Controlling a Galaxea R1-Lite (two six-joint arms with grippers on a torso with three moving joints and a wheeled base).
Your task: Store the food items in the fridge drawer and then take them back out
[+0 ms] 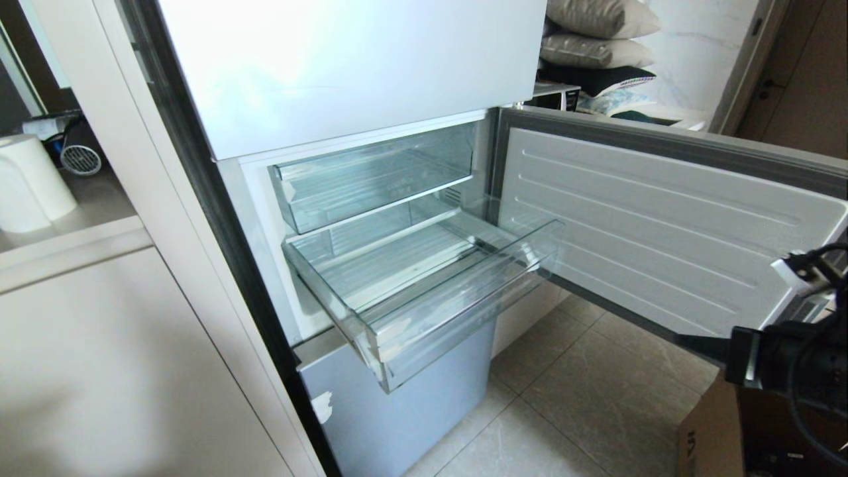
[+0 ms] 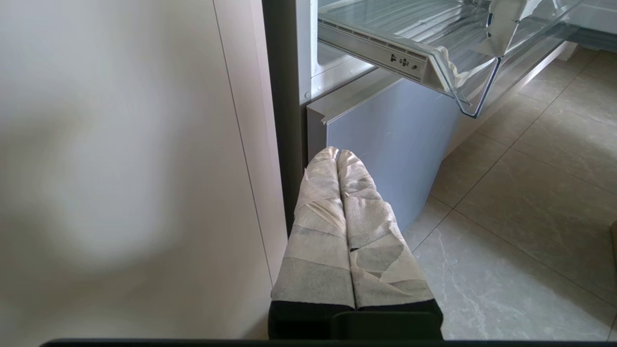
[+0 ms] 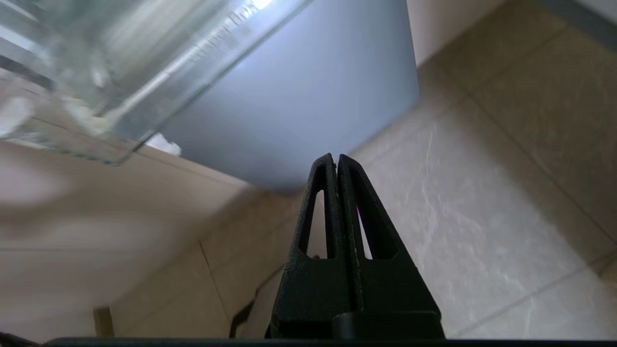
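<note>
Head view, fridge drawer: it is pulled out from the fridge body, wide and clear, with a ribbed floor and a thick see-through front lip. I see nothing lying in it.
Head view, shallower tray: it sits above the drawer, pushed further in.
Head view, fridge door: it stands open to the right of the drawer, white ribbed inner side facing us.
Head view, lower panel: pale blue-grey, closed, directly under the drawer.
Head view, right arm: only a dark part shows at the right edge, above a cardboard box on the tiled floor.
Head view, food item: I cannot find the tomato in any view.
Left wrist view, left gripper: its two tape-wrapped fingers are pressed together and hold nothing. It points at the blue-grey panel, low beside the cabinet wall, with the drawer corner above it.
Right wrist view, right gripper: the black fingers are pressed together, with nothing between them. It hangs over the floor tiles, apart from the drawer front, which appears blurred.
</note>
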